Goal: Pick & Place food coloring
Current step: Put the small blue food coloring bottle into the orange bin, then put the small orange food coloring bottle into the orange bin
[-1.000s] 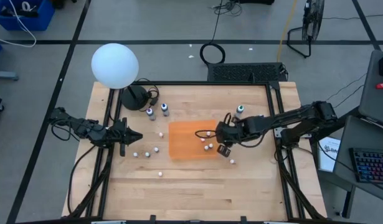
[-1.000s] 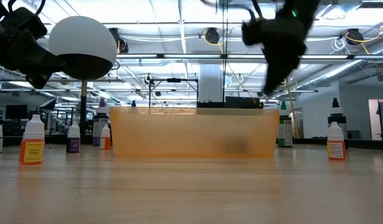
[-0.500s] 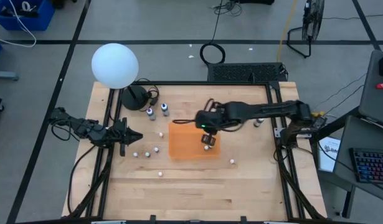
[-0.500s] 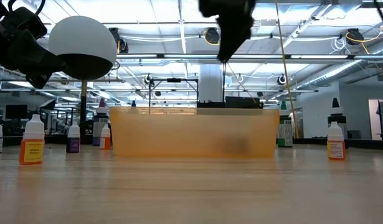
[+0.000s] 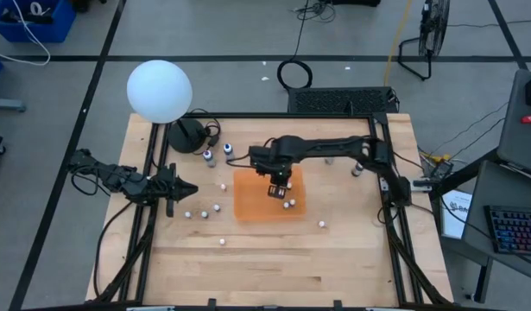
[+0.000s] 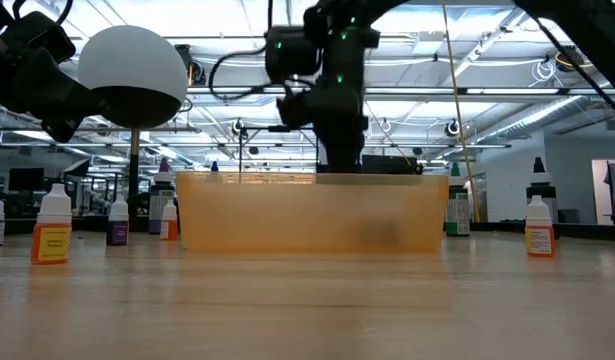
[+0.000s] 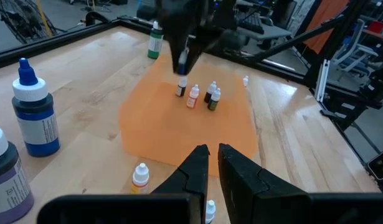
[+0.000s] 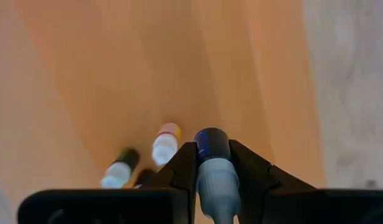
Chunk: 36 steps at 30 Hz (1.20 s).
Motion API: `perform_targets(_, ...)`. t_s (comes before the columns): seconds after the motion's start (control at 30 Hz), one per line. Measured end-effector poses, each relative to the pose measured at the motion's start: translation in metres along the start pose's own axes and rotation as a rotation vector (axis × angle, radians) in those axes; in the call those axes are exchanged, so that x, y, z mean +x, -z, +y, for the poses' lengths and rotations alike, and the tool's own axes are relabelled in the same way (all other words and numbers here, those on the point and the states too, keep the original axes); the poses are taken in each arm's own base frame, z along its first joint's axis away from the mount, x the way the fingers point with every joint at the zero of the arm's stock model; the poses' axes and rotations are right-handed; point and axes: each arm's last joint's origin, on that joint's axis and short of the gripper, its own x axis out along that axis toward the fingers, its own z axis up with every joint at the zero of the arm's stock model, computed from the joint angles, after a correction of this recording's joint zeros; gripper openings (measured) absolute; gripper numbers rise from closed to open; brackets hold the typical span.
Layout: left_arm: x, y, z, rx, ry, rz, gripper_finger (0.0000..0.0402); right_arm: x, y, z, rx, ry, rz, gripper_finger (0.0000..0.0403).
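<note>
My right gripper (image 5: 278,190) hangs over the orange mat (image 5: 252,203), pointing down, shut on a small food coloring bottle (image 8: 211,163) with a pale cap and a dark blue body. On the mat beneath it stand small bottles (image 7: 192,96) in a close group. More small bottles (image 5: 205,212) stand on the wood left of the mat. Two taller ones (image 5: 208,156) stand at its far left corner. My left gripper (image 5: 189,188) waits shut at the table's left side. My right gripper pinches the bottle's pale part (image 8: 215,180) between its two fingers, which come from above and point down. The dark blue body (image 8: 210,143) sticks out past the fingertips toward the mat. The bottle hangs clear above the mat.
A white globe lamp (image 5: 159,90) with a black base (image 5: 187,136) stands at the far left corner. Single bottles stand right of the mat (image 5: 357,169) and near its right front corner (image 5: 322,225). In the low view, bottles (image 6: 53,232) flank the mat (image 6: 312,212).
My right gripper has swung from the mat's right front corner toward the table's left, out over the mat. It has sunk a little and rolled at the wrist, staying shut on the bottle. The arm has stretched out across the table's far right.
</note>
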Motion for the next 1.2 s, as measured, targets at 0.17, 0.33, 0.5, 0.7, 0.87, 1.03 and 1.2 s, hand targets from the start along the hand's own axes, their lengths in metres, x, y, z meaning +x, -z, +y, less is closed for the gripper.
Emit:
perform_targets(0.17, 0.0, 0.0, 0.0, 0.0, 0.0, 0.0, 0.0042, 0.027, -0.009, -0.006, -0.021, 0.003, 0.024, 0.0056)
perform_targets(0.33, 0.0, 0.0, 0.0, 0.0, 0.0, 0.0, 0.0042, 0.049, -0.013, -0.007, -0.036, 0.005, 0.054, 0.0056)
perform_targets(0.5, 0.0, 0.0, 0.0, 0.0, 0.0, 0.0, 0.0042, 0.057, -0.013, -0.007, -0.037, 0.006, 0.077, 0.0056)
perform_targets(0.7, 0.0, 0.0, 0.0, 0.0, 0.0, 0.0, 0.0042, 0.057, -0.015, -0.007, -0.034, 0.005, 0.057, 0.0057)
perform_targets(0.87, 0.0, 0.0, 0.0, 0.0, 0.0, 0.0, 0.0042, 0.057, -0.015, -0.007, -0.005, 0.005, 0.058, 0.0132)
perform_targets(1.03, 0.0, 0.0, 0.0, 0.0, 0.0, 0.0, 0.0042, 0.053, -0.014, -0.007, 0.034, 0.006, 0.053, 0.019)
perform_targets(1.2, 0.0, 0.0, 0.0, 0.0, 0.001, 0.0, 0.0042, 0.036, -0.012, -0.005, 0.076, 0.003, 0.014, 0.0205)
